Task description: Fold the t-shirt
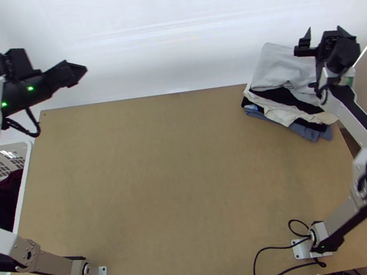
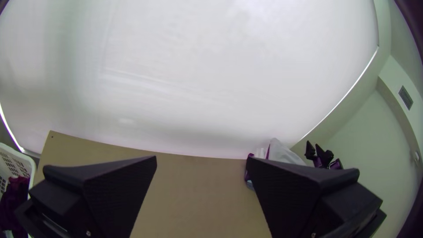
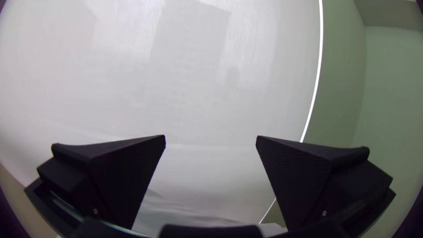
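While its fingers stand well apart, the right claw [image 1: 326, 35] hangs by the far end of a grey garment [image 1: 277, 68], which lies folded atop a pile of clothes [image 1: 312, 129] at the table's [image 1: 178, 181] far right corner. Near the far left corner, the left claw [image 1: 78, 71] is parted too. Beside the table, a white basket [image 1: 24, 169] holds dark red cloth [image 1: 7, 199]. Which cloth is the t-shirt, I cannot tell.
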